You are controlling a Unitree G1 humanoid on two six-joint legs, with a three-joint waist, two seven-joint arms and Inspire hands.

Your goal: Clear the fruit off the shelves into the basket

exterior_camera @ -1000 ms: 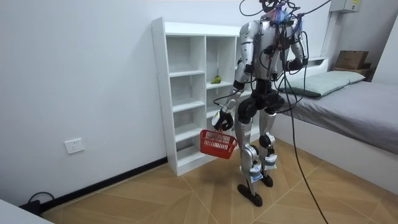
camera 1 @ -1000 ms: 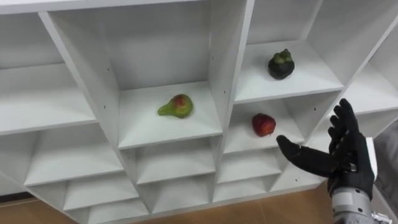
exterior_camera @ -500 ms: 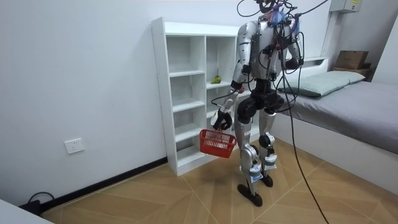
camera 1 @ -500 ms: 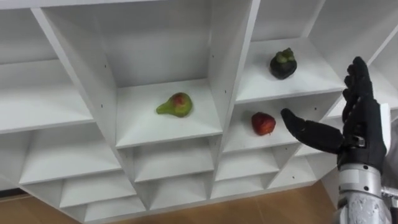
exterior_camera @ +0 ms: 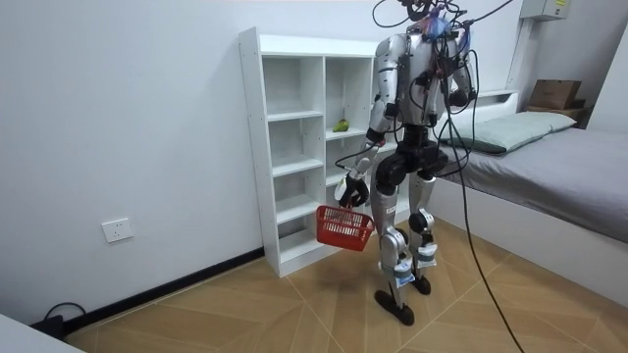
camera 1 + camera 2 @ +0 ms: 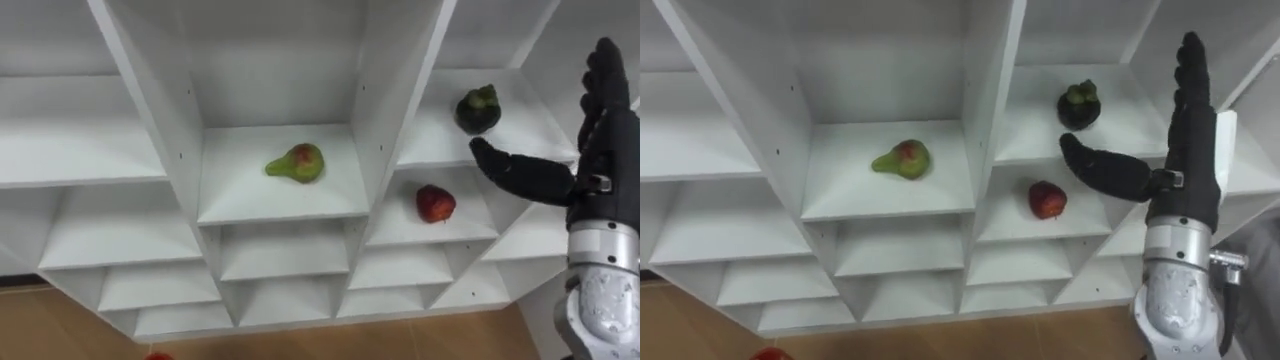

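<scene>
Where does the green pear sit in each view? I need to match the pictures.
Left eye view: pear on the middle compartment's shelf, just left of centre.
Right eye view: pear on the same shelf, further left.
Room view: pear, a small green spot in the closet, beside the robot's arm.
Shared landmark: the upright divider left of the pear.

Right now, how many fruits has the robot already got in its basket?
None picked that I can see. The pear, the red apple and the dark mangosteen all sit on the closet shelves. The right hand is raised with open fingers near the mangosteen, holding nothing. The left hand holds the red basket; I cannot see inside it. All three are left to collect.
</scene>
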